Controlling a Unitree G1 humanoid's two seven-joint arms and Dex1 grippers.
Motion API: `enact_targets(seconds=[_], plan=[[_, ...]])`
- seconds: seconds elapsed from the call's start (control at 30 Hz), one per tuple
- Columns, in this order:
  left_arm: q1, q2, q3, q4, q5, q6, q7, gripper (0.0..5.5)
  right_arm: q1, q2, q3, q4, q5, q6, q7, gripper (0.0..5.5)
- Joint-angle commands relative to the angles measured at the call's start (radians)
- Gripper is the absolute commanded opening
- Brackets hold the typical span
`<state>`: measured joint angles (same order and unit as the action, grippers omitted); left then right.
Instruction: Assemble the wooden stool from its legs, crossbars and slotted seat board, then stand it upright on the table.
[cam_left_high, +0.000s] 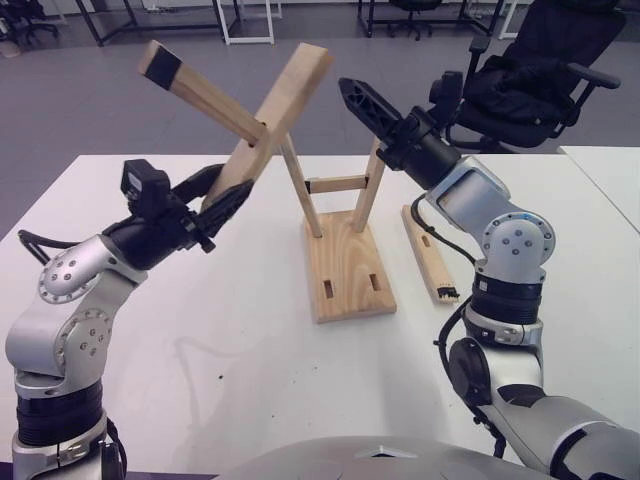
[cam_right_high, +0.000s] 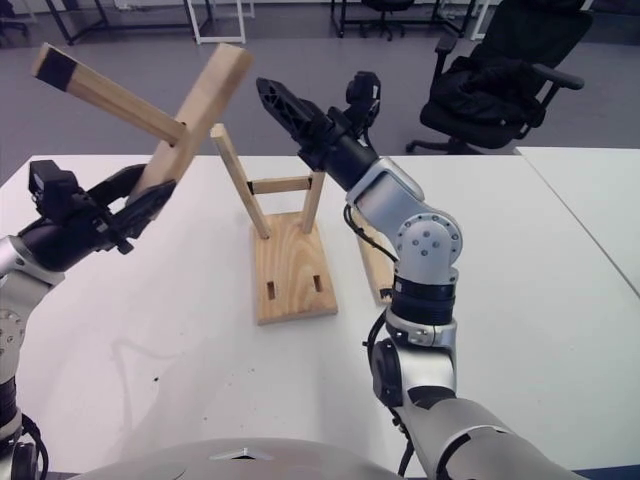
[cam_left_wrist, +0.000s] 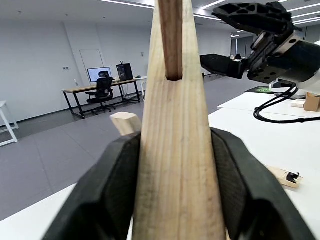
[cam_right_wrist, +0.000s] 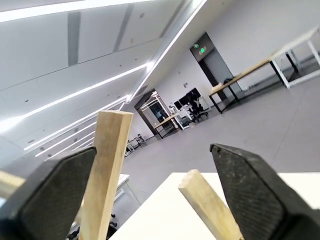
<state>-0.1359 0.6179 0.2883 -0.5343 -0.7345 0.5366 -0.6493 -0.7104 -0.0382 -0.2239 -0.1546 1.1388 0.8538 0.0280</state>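
Stool seat board (cam_left_high: 350, 265) lay flat on the white counter (cam_left_high: 200, 330), near the middle. Two standing legs (cam_left_high: 301, 188) were stuck in its far end, and they leaned a bit. A short crossbar (cam_left_high: 338, 184) joined them. Two slots (cam_left_high: 375, 282) at the near end of the board had nothing in them.

The left gripper (cam_left_high: 225, 200) was up in the air over the left side of the counter. Its fingers (cam_left_wrist: 107, 195) were clenched on the low end of a lifted leg (cam_left_high: 285, 95). That leg was tilted, with its top end pointing up and to the right. A long crossbar (cam_left_high: 205, 95) was stuck in the side of it and poked up to the left, and its tip was dark.

The right gripper (cam_left_high: 352, 92) hung in the air near the tops of the standing legs. Its fingers (cam_right_wrist: 55, 195) were spread apart and held nothing.

A spare leg (cam_left_high: 428, 250) lay flat on the counter just to the right of the seat board. A black office chair (cam_left_high: 540, 70) stood on the floor behind the counter.
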Motion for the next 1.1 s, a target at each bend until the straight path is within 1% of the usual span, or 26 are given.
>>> enact_targets(seconds=[0.03,0.07,0.13,0.27,0.4,0.5,0.6,0.67,0.77,0.8,0.87,1.03,1.1], plan=[[-0.038,0.021,-0.092,-0.036,0.036,0.016,0.0,2.03,-0.033,0.015,-0.05,-0.006,0.138,0.033,-0.089,4.26],[-0.038,0.025,-0.105,-0.033,0.052,0.011,0.001,2.03,-0.029,0.011,-0.063,-0.009,0.176,0.035,-0.111,4.26],[-0.039,0.025,-0.12,-0.035,0.07,0.007,0.005,2.03,-0.024,0.008,-0.073,-0.009,0.237,0.037,-0.159,3.97],[-0.049,0.032,-0.133,-0.03,0.103,-0.001,0.006,2.03,0.013,-0.006,-0.047,-0.009,0.317,0.075,-0.26,3.25],[-0.05,0.036,-0.162,-0.027,0.155,-0.016,0.005,2.03,0.041,-0.009,-0.039,-0.008,0.406,0.071,-0.338,2.5],[-0.048,0.037,-0.176,-0.03,0.181,-0.021,0.001,2.03,0.05,-0.027,-0.029,-0.001,0.431,0.068,-0.36,1.79],[-0.039,0.045,-0.195,-0.028,0.212,-0.033,-0.011,2.03,0.066,-0.049,-0.017,-0.006,0.39,0.052,-0.354,1.23],[-0.031,0.045,-0.208,-0.022,0.233,-0.039,-0.017,2.03,0.071,-0.058,-0.018,-0.008,0.364,0.033,-0.343,1.07],[-0.01,0.028,-0.24,-0.039,0.231,-0.009,-0.014,2.03,0.131,-0.082,-0.027,-0.04,0.343,0.023,-0.345,1.06],[0.002,0.017,-0.249,-0.045,0.228,-0.001,-0.006,2.39,0.171,-0.093,-0.039,-0.062,0.342,0.018,-0.356,1.06],[0.03,0.002,-0.258,-0.041,0.227,0.002,0.004,2.73,0.256,-0.126,-0.079,-0.109,0.352,0.005,-0.383,1.04],[0.13,-0.001,-0.278,-0.049,0.262,-0.009,0.016,3.75,0.49,-0.309,-0.176,-0.213,0.332,0.031,-0.332,1.04],[0.16,-0.01,-0.28,-0.041,0.284,-0.023,0.035,4.06,0.544,-0.352,-0.181,-0.23,0.307,0.029,-0.307,1.04]])
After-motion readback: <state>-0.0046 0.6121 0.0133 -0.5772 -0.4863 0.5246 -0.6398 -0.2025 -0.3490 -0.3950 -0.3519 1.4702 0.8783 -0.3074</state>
